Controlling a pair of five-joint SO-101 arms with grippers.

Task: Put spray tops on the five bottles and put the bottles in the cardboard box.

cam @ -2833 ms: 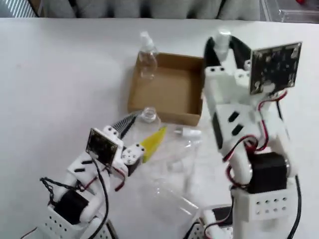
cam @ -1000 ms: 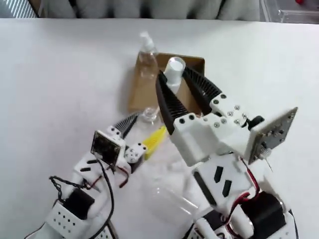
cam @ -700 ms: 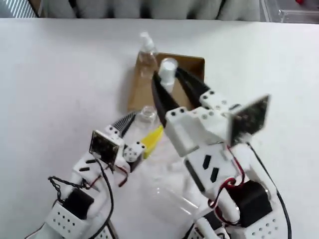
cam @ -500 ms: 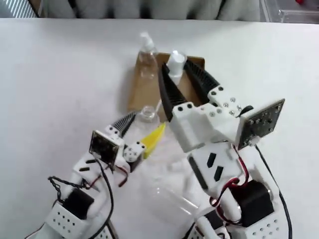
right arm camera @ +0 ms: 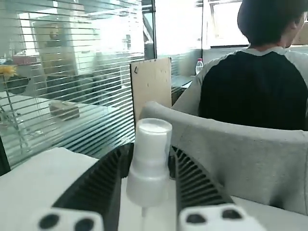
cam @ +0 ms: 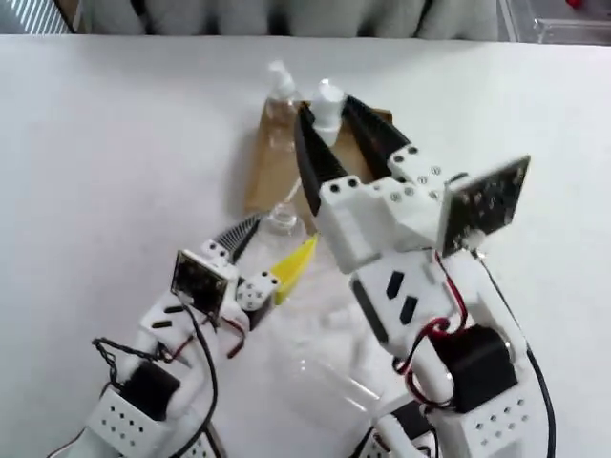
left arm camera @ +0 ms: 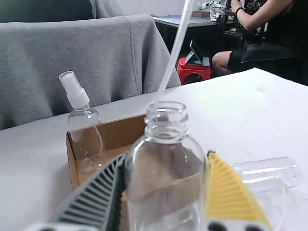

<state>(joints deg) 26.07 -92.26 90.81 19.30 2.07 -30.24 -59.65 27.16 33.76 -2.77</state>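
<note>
— Where's the spray top (cam: 329, 95)?

— Up over the box (cam: 265, 181), toward the far edge of the surface. It's upright, and the right fingers (cam: 312, 170) pinch it on either side, just under the cap.

— And its tube?

— The tube (left arm camera: 173, 48) slants down from it. Its lower end is close by the mouth of the open bottle (left arm camera: 166, 163); I can't tell whether it's inside the neck.

— Who's got that bottle?

— The left fingers (left arm camera: 230, 197), one dark and one yellow. They're pressed against its body from both sides, holding it upright. It stands just on the near side of the box, about midway between the left and right edges of the surface.

— Any bottle finished?

— One capped bottle (cam: 280, 95) is upright at the box's far-left corner. From the left wrist it looks to be inside the box, against the wall.

— Anything else?

— A clear bottle (left arm camera: 264, 173) without a top lies on its side toward the near edge, right of the held one.
</note>
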